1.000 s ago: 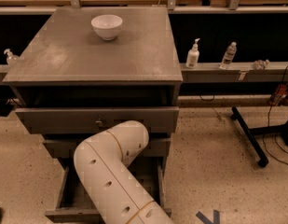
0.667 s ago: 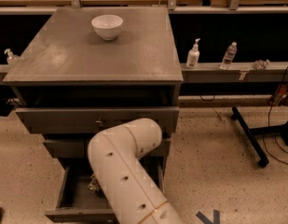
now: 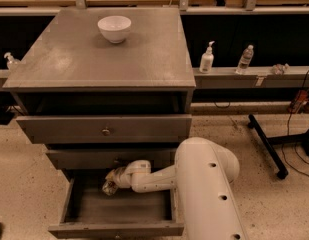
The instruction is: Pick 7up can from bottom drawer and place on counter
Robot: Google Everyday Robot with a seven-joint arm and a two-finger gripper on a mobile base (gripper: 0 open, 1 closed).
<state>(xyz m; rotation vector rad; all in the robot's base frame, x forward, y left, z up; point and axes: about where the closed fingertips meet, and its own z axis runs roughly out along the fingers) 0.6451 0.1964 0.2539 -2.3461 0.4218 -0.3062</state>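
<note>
The gripper (image 3: 114,179) is down inside the drawer (image 3: 119,211), which is pulled out below the table's (image 3: 109,66) front edge. It sits toward the drawer's rear left corner, with the arm coming in from the right side. The can (image 3: 109,187) shows as a small silver-green patch right at the gripper's tip, touching it or very nearly. Whether the gripper has closed on the can I cannot tell.

The can should be light, with thin walls that dent easily and a smooth, rather slippery skin. My judgement is that moderate squeeze across the middle of its round body is safest, clear of the rims.

Most of the can is hidden, so its long axis is unclear. It may be upright or leaning, and I would not say which end points where.

On the table a bowl (image 3: 114,28) stands near the rear edge, about midway along it, leaving the front half open for setting the can down
</note>
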